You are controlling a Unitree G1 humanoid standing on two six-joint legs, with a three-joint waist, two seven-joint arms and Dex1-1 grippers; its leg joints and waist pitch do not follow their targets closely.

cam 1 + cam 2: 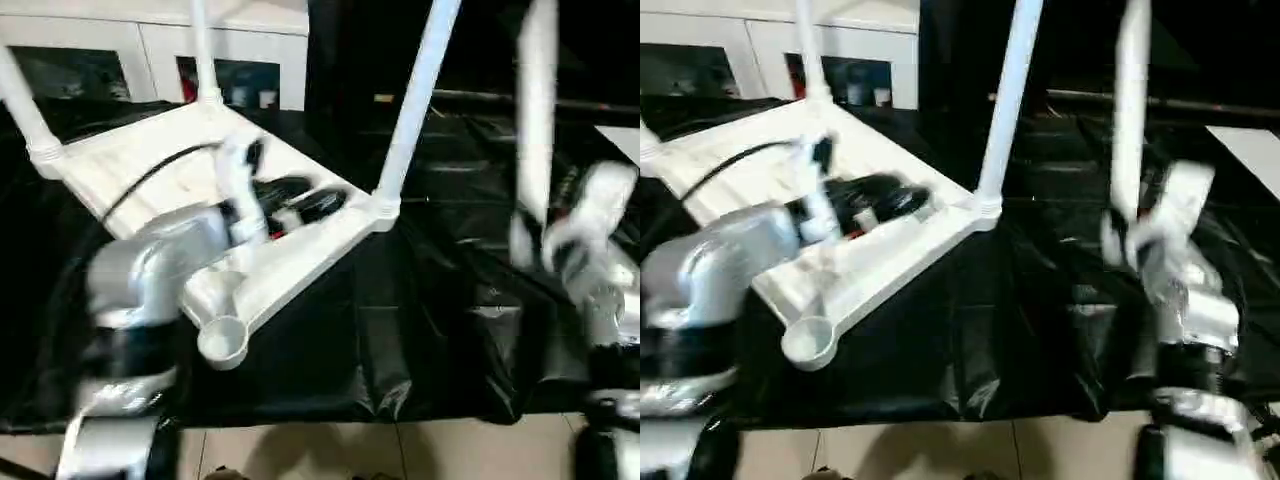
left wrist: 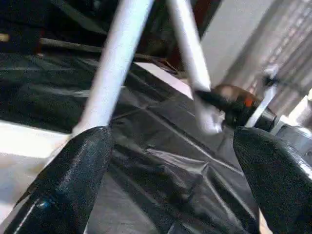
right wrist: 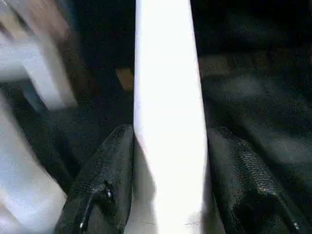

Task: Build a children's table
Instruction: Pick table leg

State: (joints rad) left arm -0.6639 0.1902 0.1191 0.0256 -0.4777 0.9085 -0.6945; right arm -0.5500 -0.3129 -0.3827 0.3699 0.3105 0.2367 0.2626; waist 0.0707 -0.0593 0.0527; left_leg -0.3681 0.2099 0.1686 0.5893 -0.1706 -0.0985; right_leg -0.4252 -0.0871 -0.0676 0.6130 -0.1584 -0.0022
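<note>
On black cloth (image 1: 440,330), upturned table (image 1: 300,255), right gripper (image 3: 168,195) clamping upright leg (image 1: 1128,110), left gripper (image 2: 170,180) apart.

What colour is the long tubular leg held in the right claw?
White. The long tubular leg shows best in the right wrist view, between the right claw fingers.

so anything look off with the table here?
Table top lies upside down, three legs fitted. Near corner socket is empty; the fourth leg is clamped upright in the right gripper. Nothing damaged.
</note>
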